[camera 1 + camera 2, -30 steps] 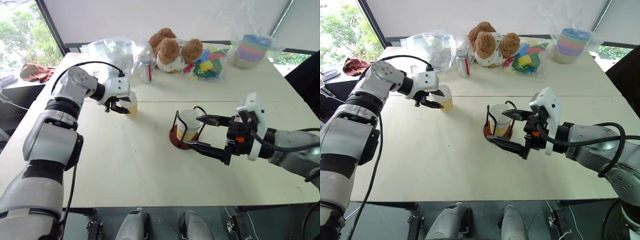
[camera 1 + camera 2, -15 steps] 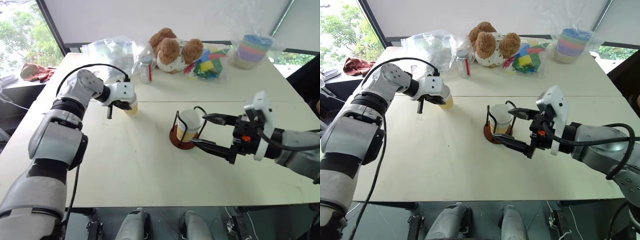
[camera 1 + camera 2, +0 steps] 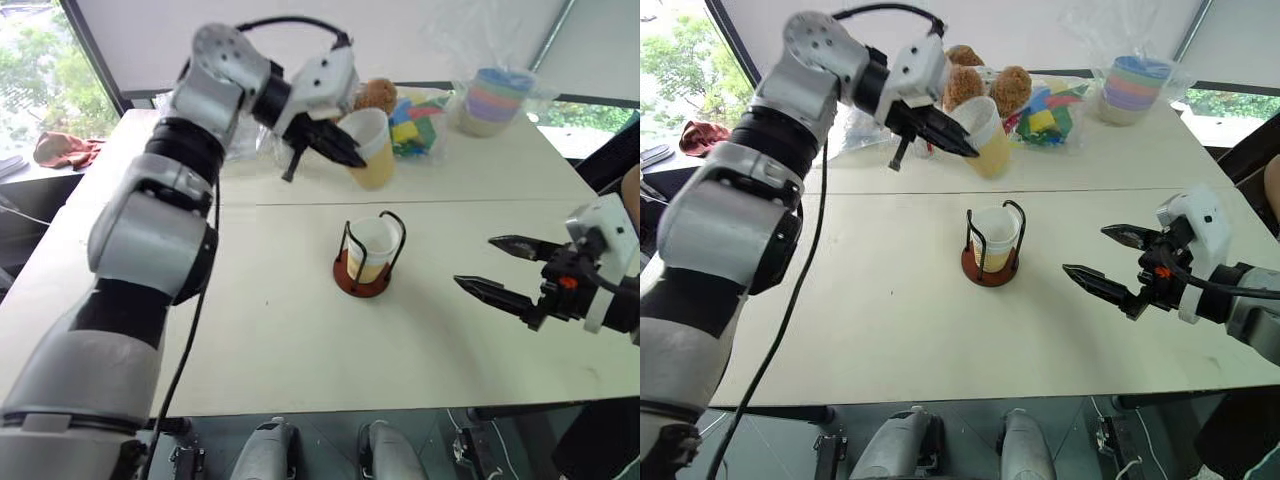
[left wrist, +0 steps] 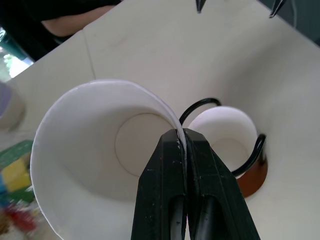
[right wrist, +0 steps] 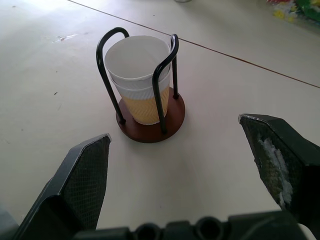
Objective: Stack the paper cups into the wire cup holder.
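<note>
Above the table (image 3: 270, 330), head view: left gripper (image 3: 345, 152) pinches a paper cup (image 3: 370, 147) by its rim, tilted, airborne. Left wrist: fingers (image 4: 167, 190) pressed together on that rim. Right wrist: right gripper (image 5: 192, 170) spread wide; stacked cups (image 5: 138, 82) sit inside wire cup holder (image 5: 150, 122).

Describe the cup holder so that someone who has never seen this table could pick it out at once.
Start at the big pale table and look to its middle, in front of the teddy bear and the stack of pastel bowls at the far edge. The cup holder stands alone there. Unlike everything else, it has black wire loops on a round reddish-brown base, with paper cups nested inside.
</note>
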Controlling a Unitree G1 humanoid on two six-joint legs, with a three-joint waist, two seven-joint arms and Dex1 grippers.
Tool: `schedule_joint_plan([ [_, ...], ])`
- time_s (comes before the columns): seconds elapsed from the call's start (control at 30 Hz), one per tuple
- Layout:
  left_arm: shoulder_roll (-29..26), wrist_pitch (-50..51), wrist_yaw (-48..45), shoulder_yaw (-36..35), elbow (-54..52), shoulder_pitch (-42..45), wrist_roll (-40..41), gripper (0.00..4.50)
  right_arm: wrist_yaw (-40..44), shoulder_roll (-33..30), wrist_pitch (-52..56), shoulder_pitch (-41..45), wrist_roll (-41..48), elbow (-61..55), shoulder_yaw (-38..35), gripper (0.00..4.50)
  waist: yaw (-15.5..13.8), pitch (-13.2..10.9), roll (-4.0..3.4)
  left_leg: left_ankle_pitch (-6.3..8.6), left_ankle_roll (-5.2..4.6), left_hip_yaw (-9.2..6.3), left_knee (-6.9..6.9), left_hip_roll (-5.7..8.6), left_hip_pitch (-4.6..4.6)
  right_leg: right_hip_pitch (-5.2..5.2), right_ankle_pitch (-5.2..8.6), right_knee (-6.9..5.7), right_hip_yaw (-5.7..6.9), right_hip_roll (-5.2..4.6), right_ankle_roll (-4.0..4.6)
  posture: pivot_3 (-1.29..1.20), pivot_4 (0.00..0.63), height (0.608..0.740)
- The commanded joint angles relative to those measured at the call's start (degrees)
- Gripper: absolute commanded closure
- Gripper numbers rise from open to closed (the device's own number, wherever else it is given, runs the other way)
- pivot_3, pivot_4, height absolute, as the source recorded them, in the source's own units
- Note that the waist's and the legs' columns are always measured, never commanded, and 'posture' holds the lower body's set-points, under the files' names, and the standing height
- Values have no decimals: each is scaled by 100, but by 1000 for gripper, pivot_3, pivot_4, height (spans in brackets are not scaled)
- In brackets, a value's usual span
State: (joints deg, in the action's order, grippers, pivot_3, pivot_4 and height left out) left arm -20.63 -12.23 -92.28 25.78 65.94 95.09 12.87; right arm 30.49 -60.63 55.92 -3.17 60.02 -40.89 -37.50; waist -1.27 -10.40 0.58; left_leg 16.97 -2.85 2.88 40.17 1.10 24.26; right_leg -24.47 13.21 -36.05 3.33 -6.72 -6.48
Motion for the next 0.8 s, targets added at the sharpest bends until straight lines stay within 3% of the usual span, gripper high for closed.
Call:
schedule_joint_plan([
  [0.03,-130,88,-22,614,-458,51,724,4456,-195,130,-1,-48,177,-303,-277,0,32,1,-1,-1,1,0,0,1,0,0,0,0,-1,-1,0,0,150,740],
  [0.33,-570,79,-22,2310,-1067,-25,1892,4456,-626,338,-24,-239,426,-566,-329,0,35,1,-1,-1,2,3,1,6,3,1,0,6,-7,-6,1,0,150,740],
  [0.8,-562,-267,-22,3226,-1176,-26,2248,4456,-865,392,-167,-210,512,-583,-148,0,35,0,0,-1,2,3,1,7,7,0,1,10,-7,-6,1,0,150,740],
])
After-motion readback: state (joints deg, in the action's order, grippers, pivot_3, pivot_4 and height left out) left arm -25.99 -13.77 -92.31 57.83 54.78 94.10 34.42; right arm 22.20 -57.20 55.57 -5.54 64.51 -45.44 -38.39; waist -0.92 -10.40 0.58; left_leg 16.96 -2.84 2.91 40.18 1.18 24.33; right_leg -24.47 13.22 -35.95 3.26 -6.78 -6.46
